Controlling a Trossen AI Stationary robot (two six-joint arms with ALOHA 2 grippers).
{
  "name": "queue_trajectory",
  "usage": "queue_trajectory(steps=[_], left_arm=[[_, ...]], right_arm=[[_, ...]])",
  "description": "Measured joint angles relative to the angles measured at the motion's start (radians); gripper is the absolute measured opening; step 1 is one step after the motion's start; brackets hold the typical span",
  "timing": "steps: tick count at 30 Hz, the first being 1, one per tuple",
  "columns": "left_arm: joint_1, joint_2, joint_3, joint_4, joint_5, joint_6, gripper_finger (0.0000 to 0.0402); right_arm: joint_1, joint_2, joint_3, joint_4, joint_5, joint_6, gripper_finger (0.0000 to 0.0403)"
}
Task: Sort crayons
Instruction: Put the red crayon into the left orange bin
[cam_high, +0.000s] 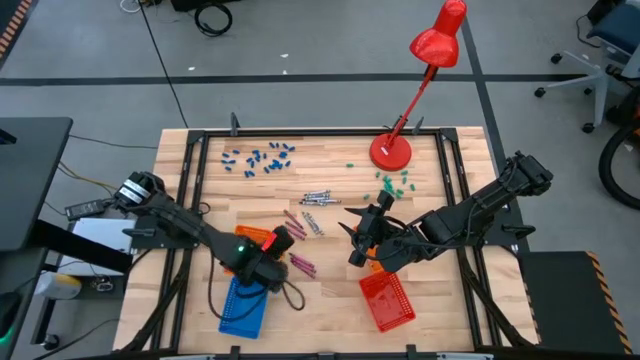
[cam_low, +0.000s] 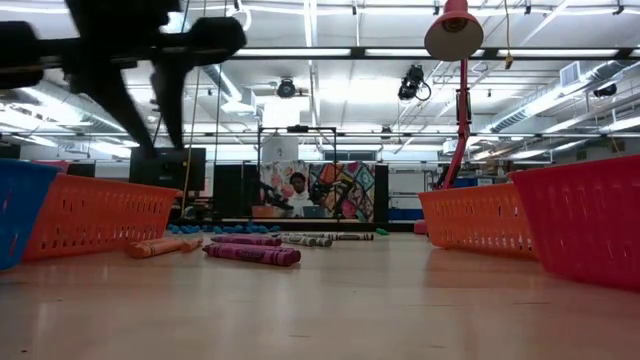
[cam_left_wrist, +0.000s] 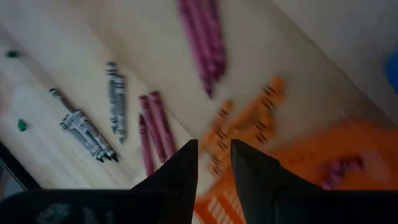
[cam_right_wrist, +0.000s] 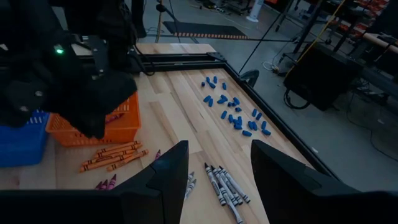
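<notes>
Grey crayons (cam_high: 318, 198), magenta crayons (cam_high: 300, 222) and a second magenta bunch (cam_high: 302, 265) lie flat on the wooden table. Orange crayons (cam_right_wrist: 115, 155) lie beside the orange basket (cam_right_wrist: 93, 127). My left gripper (cam_high: 284, 240) hangs above that basket's far end, pointing steeply down. It is open by a narrow gap (cam_left_wrist: 214, 163) with nothing between the fingers. In its wrist view something magenta (cam_left_wrist: 339, 167) lies in the orange basket. My right gripper (cam_high: 352, 240) hovers over the table's middle, partly open and empty, above the grey crayons (cam_right_wrist: 225, 185).
A blue basket (cam_high: 243, 305) stands near the front edge at the left and a red basket (cam_high: 387, 300) at the right. Blue bits (cam_high: 260, 157) and green bits (cam_high: 393, 182) lie scattered at the back. A red desk lamp (cam_high: 392, 150) stands at the back right.
</notes>
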Motion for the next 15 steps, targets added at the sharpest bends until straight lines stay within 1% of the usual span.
queue_trajectory(steps=[5, 11, 15], left_arm=[[0.062, 0.000, 0.000, 0.110, 0.013, -0.062, 0.0107], [0.118, 0.007, -0.003, 0.253, 0.149, -0.183, 0.0107], [0.126, 0.044, -0.004, 0.323, 0.189, -0.229, 0.0107]], right_arm=[[0.000, 0.000, 0.000, 0.000, 0.000, 0.000, 0.0178], [0.000, 0.000, 0.000, -0.007, 0.000, -0.005, 0.0178], [0.002, 0.000, 0.000, -0.052, 0.001, 0.008, 0.0178]])
